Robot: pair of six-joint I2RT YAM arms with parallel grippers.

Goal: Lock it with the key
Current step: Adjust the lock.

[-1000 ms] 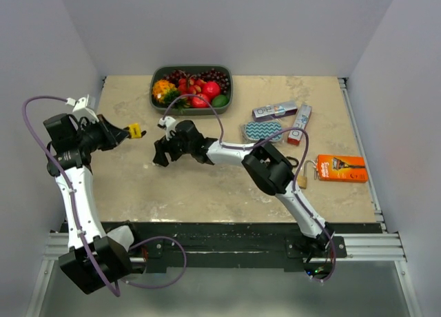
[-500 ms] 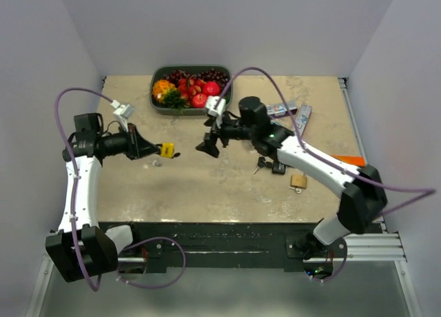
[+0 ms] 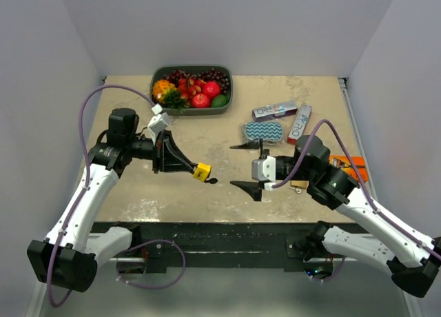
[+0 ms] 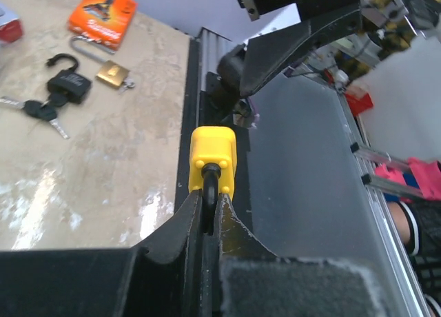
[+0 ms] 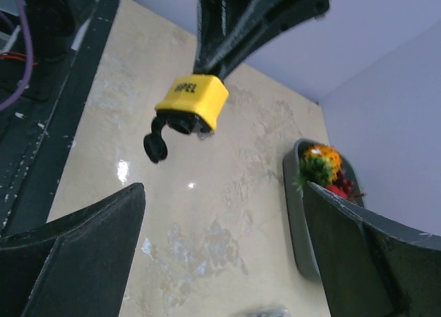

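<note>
Beige marbled surface [image 3: 138,200] is overhung near the middle of its front edge by two facing hands: the left hand [image 3: 191,168] is pinched on the shackle [image 4: 209,174] of the yellow padlock [image 3: 202,172], the right hand [image 3: 238,167] is spread wide and empty. The padlock is held clear of the surface, just left of the right hand, its long axis aimed into that gap; a black keyhole cover hangs open from that facing end.
</note>
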